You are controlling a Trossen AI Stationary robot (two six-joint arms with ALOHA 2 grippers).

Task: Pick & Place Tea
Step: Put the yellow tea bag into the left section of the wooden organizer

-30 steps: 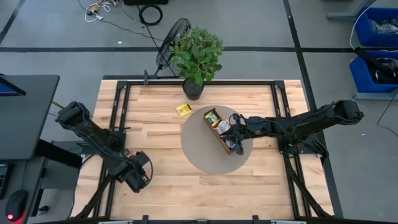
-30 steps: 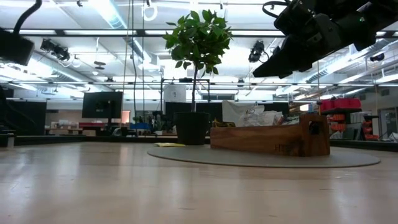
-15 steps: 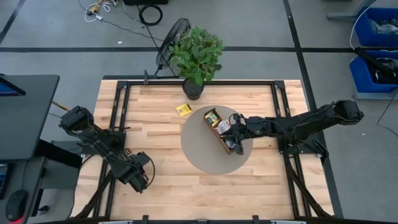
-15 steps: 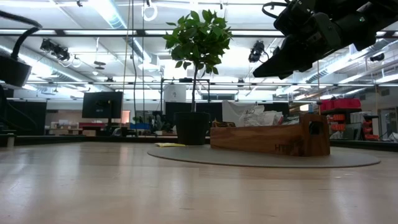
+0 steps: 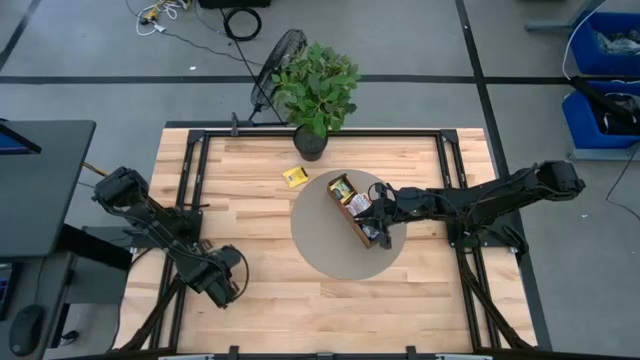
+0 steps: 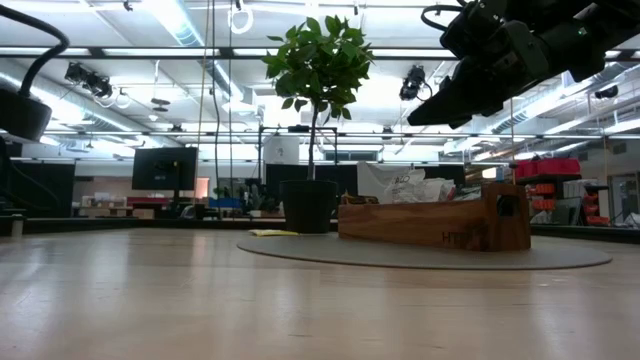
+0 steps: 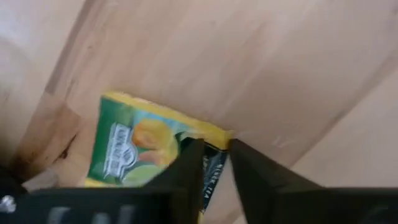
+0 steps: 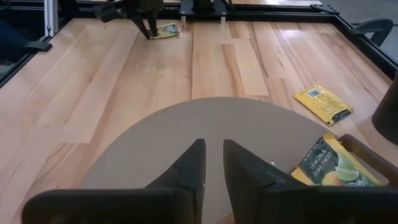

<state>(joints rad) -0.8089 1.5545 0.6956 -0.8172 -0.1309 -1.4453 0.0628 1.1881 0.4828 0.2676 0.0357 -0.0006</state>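
At the table's near left corner, the left gripper (image 7: 214, 163) has narrowed its fingers onto the edge of a green-and-yellow tea packet (image 7: 134, 149) lying flat, so a lift probably follows. Farther off, the right gripper (image 8: 213, 163), nearly together and empty, hovers over the wooden box (image 5: 358, 212).

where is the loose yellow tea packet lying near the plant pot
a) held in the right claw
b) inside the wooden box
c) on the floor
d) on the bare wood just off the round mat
d: in the high view the yellow tea packet lies flat on the wooden table, between the plant pot and the round mat, outside the wooden box.
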